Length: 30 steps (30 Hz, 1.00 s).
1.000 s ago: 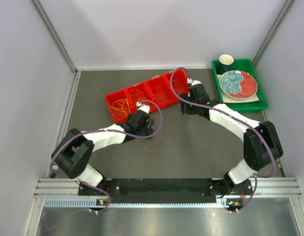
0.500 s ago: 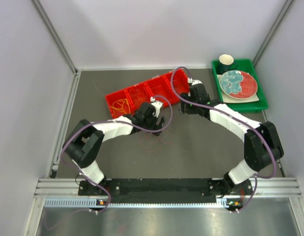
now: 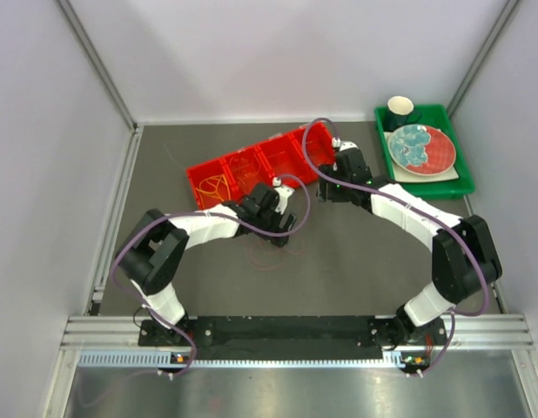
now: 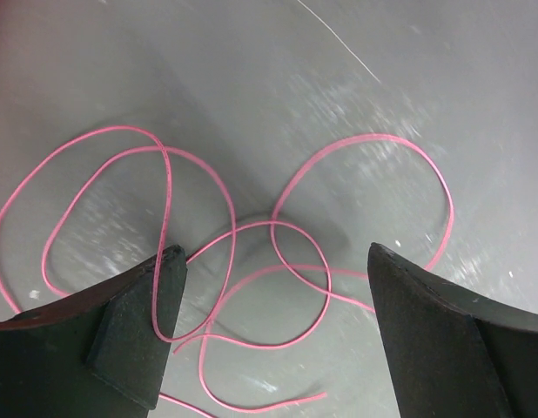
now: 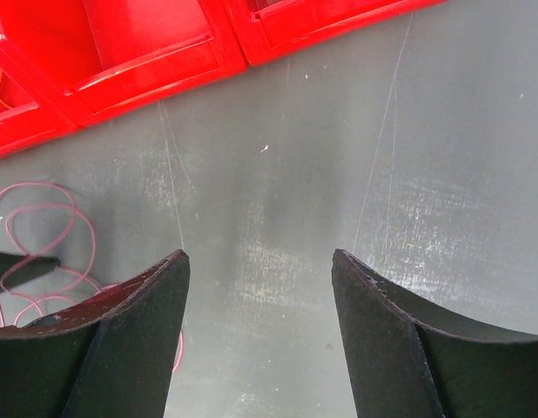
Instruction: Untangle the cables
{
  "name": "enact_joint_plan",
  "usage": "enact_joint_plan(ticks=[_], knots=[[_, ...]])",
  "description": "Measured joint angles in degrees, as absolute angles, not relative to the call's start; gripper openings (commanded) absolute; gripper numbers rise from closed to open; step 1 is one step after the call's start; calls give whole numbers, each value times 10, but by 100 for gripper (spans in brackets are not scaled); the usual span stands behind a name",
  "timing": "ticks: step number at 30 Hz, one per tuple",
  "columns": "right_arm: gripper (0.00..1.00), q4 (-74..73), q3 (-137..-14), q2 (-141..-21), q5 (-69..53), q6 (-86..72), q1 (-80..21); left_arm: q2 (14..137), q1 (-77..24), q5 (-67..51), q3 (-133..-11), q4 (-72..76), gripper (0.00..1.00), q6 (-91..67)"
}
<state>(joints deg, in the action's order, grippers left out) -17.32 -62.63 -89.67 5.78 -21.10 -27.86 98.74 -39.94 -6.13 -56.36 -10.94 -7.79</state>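
Matt grey table (image 4: pixel 478 104), scuffed, faintly shiny in patches. Glossy red plastic tray (image 5: pixel 147 43). Smooth pink cable (image 4: pixel 373 136). Matt black fingers (image 4: pixel 443 348) on left gripper (image 4: pixel 275 252). Brushed metal rail (image 3: pixel 104 331).

The divided tray (image 3: pixel 243 150) lies aslant in the upper middle of the top view, on the table (image 3: pixel 356 252). A first cable (image 3: pixel 214 189) sits in its leftmost compartment and a second cable (image 3: pixel 243 167) in the next compartment to the right. Just below the tray, near frame centre, a loose cable (image 3: pixel 271 252) lies on the table. The left gripper (image 3: pixel 282 228) is over its upper right part (in the left wrist view its loops spread between and beyond the fingers). The right gripper (image 3: pixel 328 193) hangs just off the tray's right end. At upper right, a second tray (image 3: pixel 460 187) holds a plate (image 3: pixel 421 148), with a cup (image 3: pixel 400 111) behind it.
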Motion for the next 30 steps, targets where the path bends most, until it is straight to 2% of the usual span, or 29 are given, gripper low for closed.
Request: enact_joint_plan(ticks=[14,28,30], knots=[[66,-173,-626,-897,55,-211,-279,976,-451,-46,-557,-139,81,-94],[66,-173,-626,-897,49,-213,-279,978,-509,65,-557,-156,59,-114],[66,-173,-626,-897,49,-213,-279,978,-510,73,-557,-156,53,-115]])
